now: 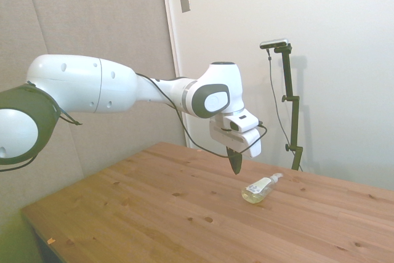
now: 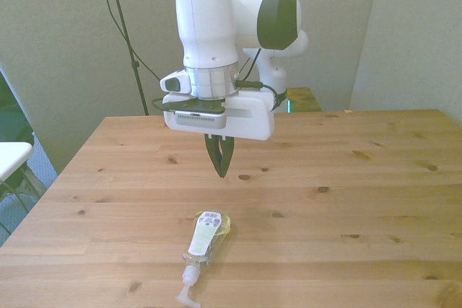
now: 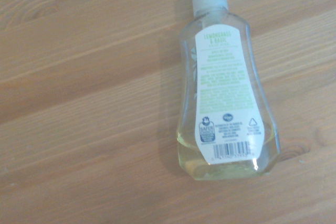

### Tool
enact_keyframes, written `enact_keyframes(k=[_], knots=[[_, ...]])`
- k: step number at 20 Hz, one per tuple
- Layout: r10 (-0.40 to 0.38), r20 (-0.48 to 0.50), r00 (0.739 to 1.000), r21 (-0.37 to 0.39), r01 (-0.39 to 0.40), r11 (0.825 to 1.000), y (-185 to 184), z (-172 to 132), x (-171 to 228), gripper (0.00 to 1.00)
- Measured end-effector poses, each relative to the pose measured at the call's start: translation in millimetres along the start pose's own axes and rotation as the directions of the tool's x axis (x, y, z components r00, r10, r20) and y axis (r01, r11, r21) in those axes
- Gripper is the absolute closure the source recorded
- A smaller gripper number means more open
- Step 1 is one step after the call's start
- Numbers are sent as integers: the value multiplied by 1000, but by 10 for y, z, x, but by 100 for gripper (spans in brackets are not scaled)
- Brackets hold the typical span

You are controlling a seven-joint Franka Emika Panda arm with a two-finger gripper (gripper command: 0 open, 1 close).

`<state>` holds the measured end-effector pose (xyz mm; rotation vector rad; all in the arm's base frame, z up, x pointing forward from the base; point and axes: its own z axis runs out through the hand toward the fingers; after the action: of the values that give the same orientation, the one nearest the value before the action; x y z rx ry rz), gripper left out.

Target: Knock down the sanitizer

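Pale walls stand behind your wooden plank table (image 2: 375, 178); on it the small clear plastic sanitizer bottle (image 2: 208, 234) lies flat on its side, label up (the wrist view shows white label print and a little yellowish liquid pooled at its base); its white pump top (image 2: 189, 288) points toward the table's near edge in the front view, and the bottle sits close to that edge, a little toward the front view's left. Your white arm's two-finger gripper (image 2: 219, 166) hangs above the table behind the bottle, apart from it; its dark fingers meet at the tips, closed and holding nothing; in the side view the gripper (image 1: 235, 165) hangs just beside the bottle (image 1: 261, 188) without touching.
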<state>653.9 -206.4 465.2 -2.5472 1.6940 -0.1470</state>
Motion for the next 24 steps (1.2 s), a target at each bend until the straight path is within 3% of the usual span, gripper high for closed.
enact_keyframes(k=[9,24], knots=[[-32,24,999,-11,32,999,288,-73,-216,0],[-103,81,991,-18,104,994,787,-114,-1072,0]])
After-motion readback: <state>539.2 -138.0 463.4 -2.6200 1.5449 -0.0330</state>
